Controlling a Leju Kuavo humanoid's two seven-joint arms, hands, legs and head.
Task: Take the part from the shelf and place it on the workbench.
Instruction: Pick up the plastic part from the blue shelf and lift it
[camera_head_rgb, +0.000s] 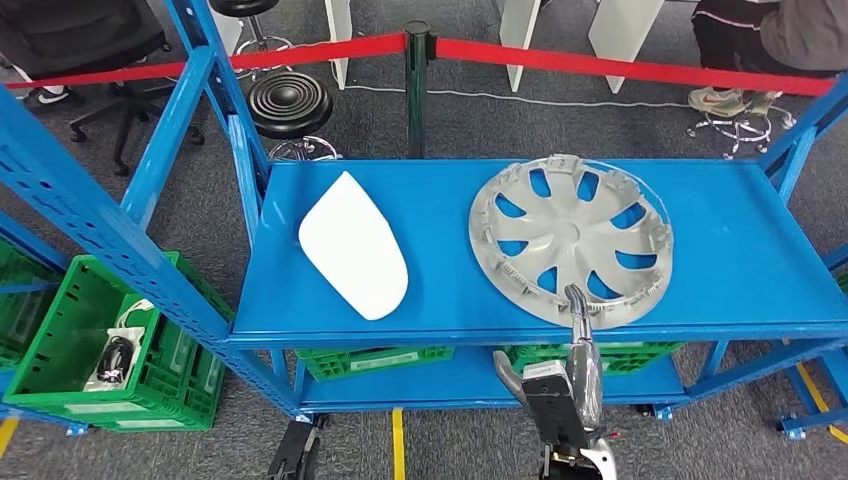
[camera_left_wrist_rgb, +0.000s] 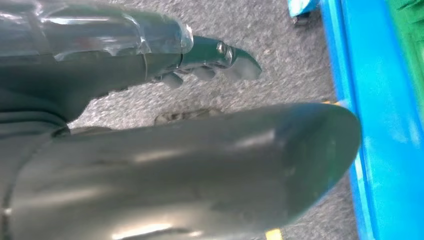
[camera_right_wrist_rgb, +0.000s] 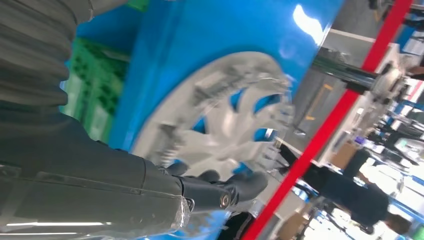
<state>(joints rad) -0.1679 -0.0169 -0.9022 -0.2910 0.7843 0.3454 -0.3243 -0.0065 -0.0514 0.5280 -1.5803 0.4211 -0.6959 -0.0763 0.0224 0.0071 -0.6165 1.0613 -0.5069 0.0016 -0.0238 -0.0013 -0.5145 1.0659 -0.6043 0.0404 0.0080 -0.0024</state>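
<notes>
On blue shelf (camera_head_rgb: 720, 250), hubcap (camera_head_rgb: 570, 238) flat, face-down

Green crates (camera_head_rgb: 60, 340) sit low beside the blue frame, one holding a black cable (camera_head_rgb: 115, 355). Behind, a red barrier strap (camera_head_rgb: 620, 68) runs from a dark post (camera_head_rgb: 416, 85), near a black stool (camera_head_rgb: 288, 100).

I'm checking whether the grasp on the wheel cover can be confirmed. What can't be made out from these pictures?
- Contact between the right hand and the wheel cover: head view shows fingers over its near rim, no visible grip; the right wrist view is motion-blurred.
- Left hand: its thumb fills the lower part of the left wrist view, the fingers showing above it.
- Green crates below: their contents are hidden by the shelf.
- White panel: its underside is unseen.
</notes>
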